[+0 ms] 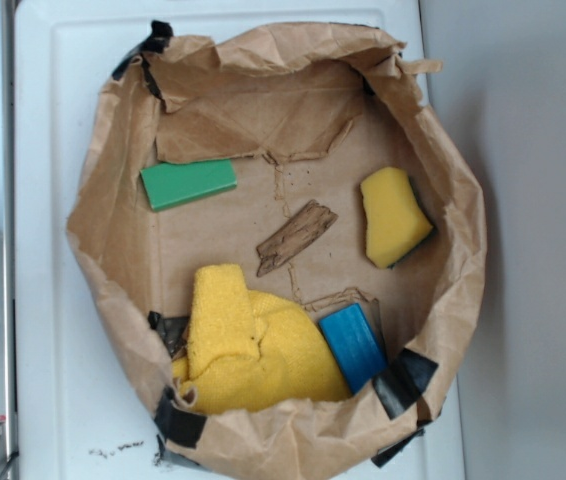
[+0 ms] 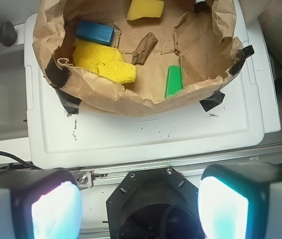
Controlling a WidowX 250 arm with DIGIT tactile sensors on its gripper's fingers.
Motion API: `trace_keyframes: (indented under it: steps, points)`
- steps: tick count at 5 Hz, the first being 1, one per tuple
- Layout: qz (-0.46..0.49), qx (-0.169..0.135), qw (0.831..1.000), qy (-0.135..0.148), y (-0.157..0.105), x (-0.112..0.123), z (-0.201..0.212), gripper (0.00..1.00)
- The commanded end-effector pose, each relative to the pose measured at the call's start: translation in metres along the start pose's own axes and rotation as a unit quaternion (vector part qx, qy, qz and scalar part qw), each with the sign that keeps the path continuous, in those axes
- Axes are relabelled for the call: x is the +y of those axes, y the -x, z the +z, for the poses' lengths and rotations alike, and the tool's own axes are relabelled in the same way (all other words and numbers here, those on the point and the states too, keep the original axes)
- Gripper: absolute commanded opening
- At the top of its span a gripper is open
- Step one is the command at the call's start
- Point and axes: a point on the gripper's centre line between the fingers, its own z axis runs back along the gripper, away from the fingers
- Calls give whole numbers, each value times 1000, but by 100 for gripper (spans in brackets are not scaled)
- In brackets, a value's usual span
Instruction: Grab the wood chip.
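The wood chip (image 1: 296,237) lies flat mid-frame on the floor of the paper bag (image 1: 123,290), tilted on a diagonal, with bare paper all round it, so a straight drop looks possible. A green block (image 1: 188,184) sits upper left, a sponge (image 1: 394,216) to the right, a yellow cloth (image 1: 248,345) and blue block (image 1: 353,346) below. In the wrist view the end effector (image 2: 140,209) hangs released, pads wide apart, well short of the bag over the white bench (image 2: 146,142).
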Motion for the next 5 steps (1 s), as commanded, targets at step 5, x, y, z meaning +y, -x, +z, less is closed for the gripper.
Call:
trace_keyframes:
  steps: [5]
  points:
    - [57, -19, 998, -9, -108, 16, -30, 100]
